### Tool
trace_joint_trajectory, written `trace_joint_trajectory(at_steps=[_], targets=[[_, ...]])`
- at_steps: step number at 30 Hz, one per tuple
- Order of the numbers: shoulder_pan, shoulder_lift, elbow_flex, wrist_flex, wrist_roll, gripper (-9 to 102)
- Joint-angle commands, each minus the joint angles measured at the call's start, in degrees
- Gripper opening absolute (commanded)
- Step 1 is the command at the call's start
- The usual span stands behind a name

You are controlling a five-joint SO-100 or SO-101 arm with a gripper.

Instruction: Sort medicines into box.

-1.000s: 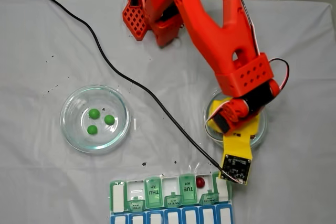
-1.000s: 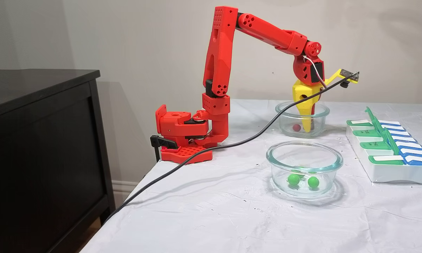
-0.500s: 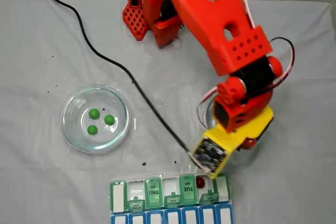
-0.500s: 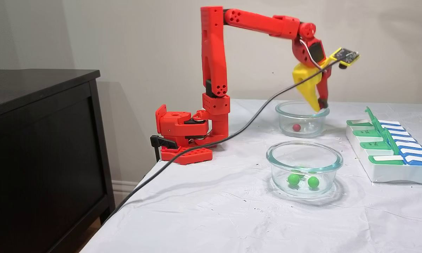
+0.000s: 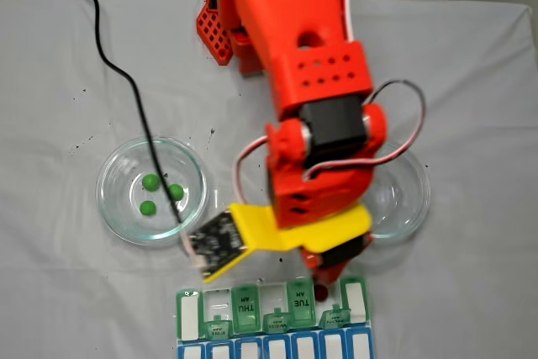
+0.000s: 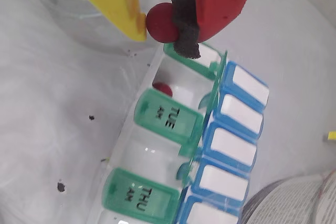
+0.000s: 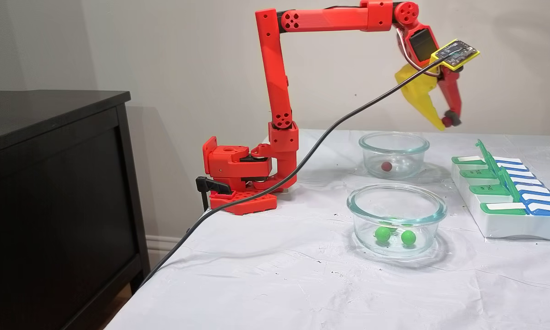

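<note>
Wrist view shows the gripper pinching a dark red pill above the pill box, where a second red pill lies in an open compartment at six o'clock below it.

Two clear glass dishes, white tablecloth, black cable, dark cabinet.
</note>
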Motion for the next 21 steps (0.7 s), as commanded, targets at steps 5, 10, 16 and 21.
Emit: trace_joint_trajectory(at_steps=[5,10,16,21], targets=[[6.06,-7.12,-8.96,-4.22,-1.14,0],[5.89,-9.67,-8.7,-7.56,-1.85,0],[4.66,-14.59,-8.53,-12.3,-3.6,0],[4.66,-16.08,-8.44,-15.56,-4.04,0]])
